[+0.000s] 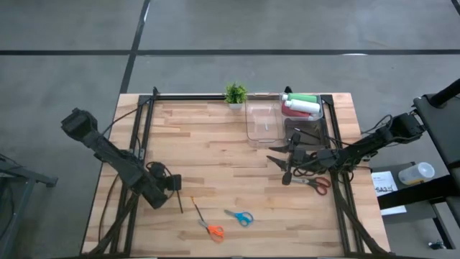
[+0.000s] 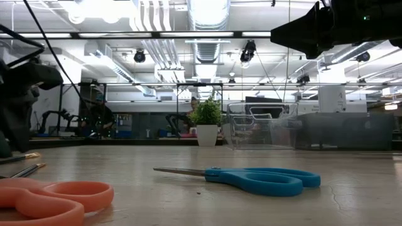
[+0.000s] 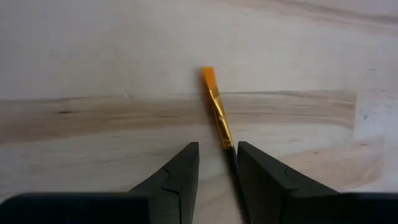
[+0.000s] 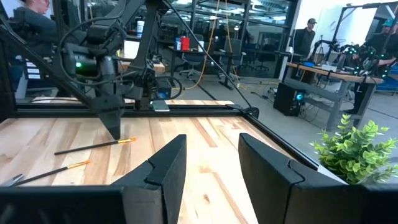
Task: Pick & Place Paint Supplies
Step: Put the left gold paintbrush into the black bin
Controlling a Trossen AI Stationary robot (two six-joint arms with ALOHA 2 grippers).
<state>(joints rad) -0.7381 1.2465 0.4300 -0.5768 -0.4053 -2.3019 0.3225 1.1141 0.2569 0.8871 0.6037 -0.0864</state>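
The left tool [image 1: 177, 183] sits low over the table [image 1: 215, 144] near its left front area, its 2 fingers [image 3: 180, 171] partly open and straddling the dark handle of a thin brush [image 3: 217, 112] with an orange tip. The brush lies flat on the wood between the fingers, and they do not look clamped on it, though the contact is hard to judge from the wrist view. A second brush [image 4: 53, 172] lies near the first [image 4: 93, 146] in the right wrist view.

The right tool [image 1: 287, 173] hangs above the table's right side, fingers partly open with nothing between them. At the far right corner, a clear bin [image 1: 262, 122] stands beside a tray holding a green bottle [image 1: 302, 98], a white bottle [image 1: 305, 106] and a red bottle [image 1: 295, 112]. A small potted plant [image 1: 235, 94] stands at the far edge.

Near the front edge lie orange scissors [image 1: 212, 230] and blue scissors [image 1: 239, 216]; red-handled scissors [image 1: 316, 184] lie by the right edge.
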